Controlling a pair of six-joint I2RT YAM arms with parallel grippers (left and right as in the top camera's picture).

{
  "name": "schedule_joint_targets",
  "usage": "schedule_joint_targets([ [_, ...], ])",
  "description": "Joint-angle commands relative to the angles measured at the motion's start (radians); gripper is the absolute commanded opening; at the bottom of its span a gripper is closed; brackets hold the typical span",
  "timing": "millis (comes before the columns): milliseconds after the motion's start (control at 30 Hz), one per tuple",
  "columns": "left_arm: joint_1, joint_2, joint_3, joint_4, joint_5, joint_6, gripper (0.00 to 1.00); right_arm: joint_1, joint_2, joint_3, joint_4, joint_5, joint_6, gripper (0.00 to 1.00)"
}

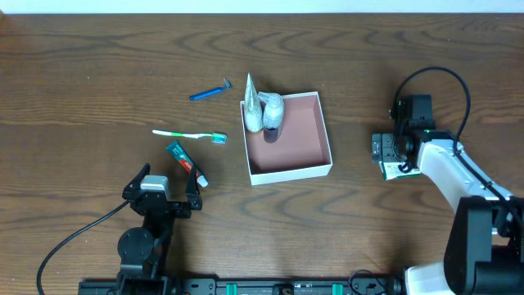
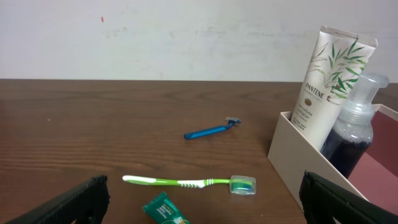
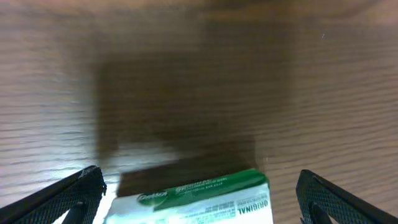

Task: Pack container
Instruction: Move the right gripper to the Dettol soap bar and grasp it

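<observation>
Container sits mid-table, open side up, with 2 items standing in its far-left corner: white shampoo tube and pump bottle. The rest of its floor is bare. Right gripper is off to the container's right, well apart from it, fingers spread fully with nothing between them. Its wrist view shows a green-and-white pack lying flat just below the jaw gap, only its top edge in frame. My read: that pack is the next pick. Centre the jaws over it before descending, since it sits low in the wrist view and looks slightly skewed. Rotate the wrist so the fingers close across the short side, go down until the tips nearly meet the table, then close. It's a flat pack, so a shallow grab could slip. Drop it in the bare near-right part of the container, clear of the tube, which leans and could tip. Left gripper is also wide open and empty, with the toothpaste tube just ahead. Toothbrush and razor lie further out. All 3 are outside the box.
</observation>
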Motion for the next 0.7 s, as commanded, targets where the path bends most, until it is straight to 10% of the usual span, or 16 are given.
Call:
schedule_joint_targets([
  [0,0.003,-0.005,-0.015,-0.036,0.018,0.006,0.98,-0.011,0.018,-0.024,0.029,0.014,0.008,0.99],
  [500,0.003,-0.005,-0.015,-0.036,0.018,0.006,0.98,-0.023,0.022,-0.138,0.026,-0.037,0.235,0.99],
  [667,0.003,-0.005,-0.015,-0.036,0.018,0.006,0.98,-0.023,0.022,-0.151,0.003,-0.047,0.243,0.82],
])
